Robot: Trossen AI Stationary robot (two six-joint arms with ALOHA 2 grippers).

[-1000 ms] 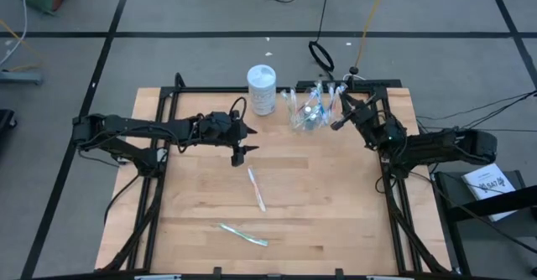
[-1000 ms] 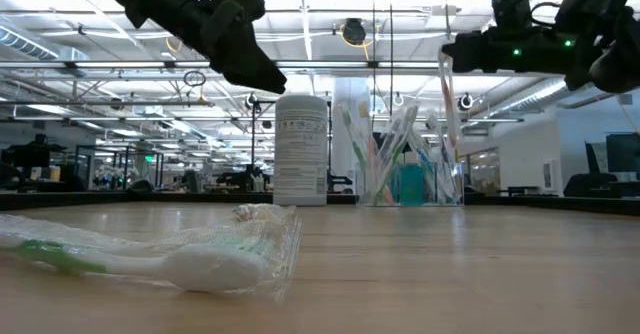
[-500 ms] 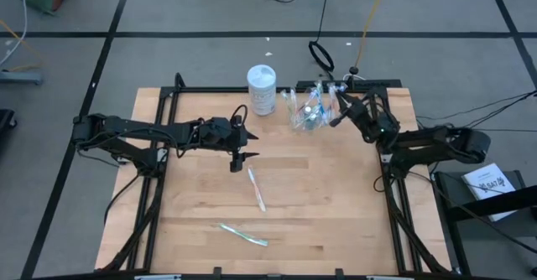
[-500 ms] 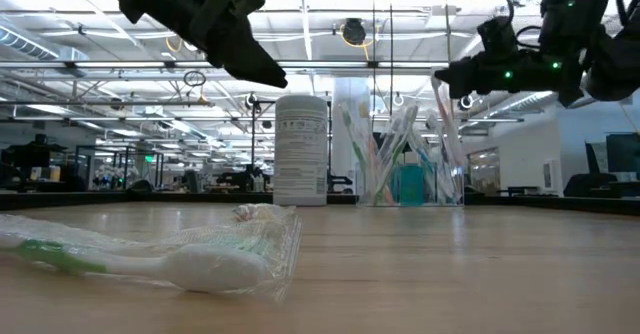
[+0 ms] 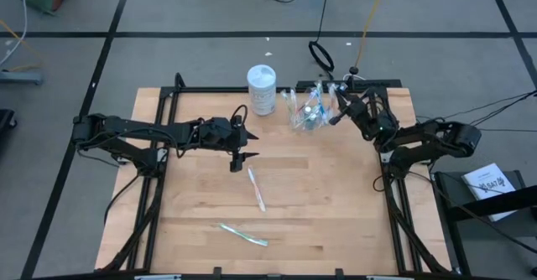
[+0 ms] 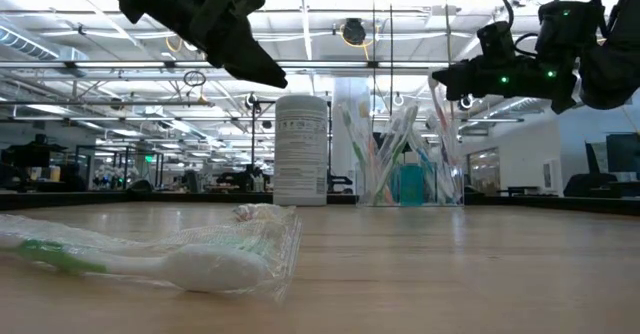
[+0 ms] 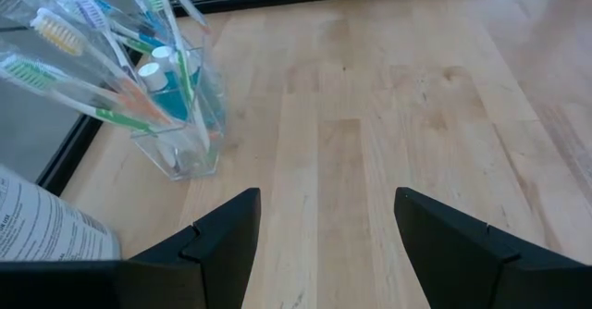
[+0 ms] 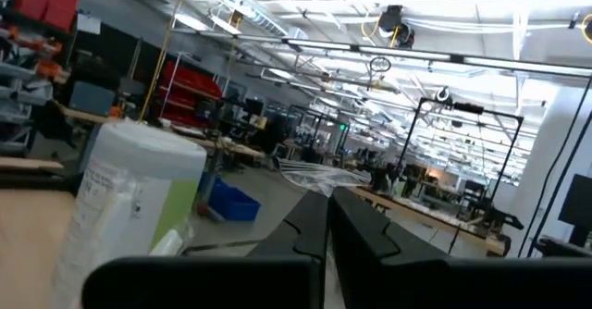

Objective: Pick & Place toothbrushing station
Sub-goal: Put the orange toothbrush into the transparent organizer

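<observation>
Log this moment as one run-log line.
left pincer: open, above table | right pincer: shut on wrapped toothbrush, over clear cup | two wrapped toothbrushes on table

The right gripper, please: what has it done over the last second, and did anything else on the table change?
The right gripper, shut on a wrapped toothbrush, has moved toward the clear cup, bringing the brush over it. The left gripper, open, stayed over the mid-table toothbrush. The white canister and near-edge toothbrush stayed put.
</observation>
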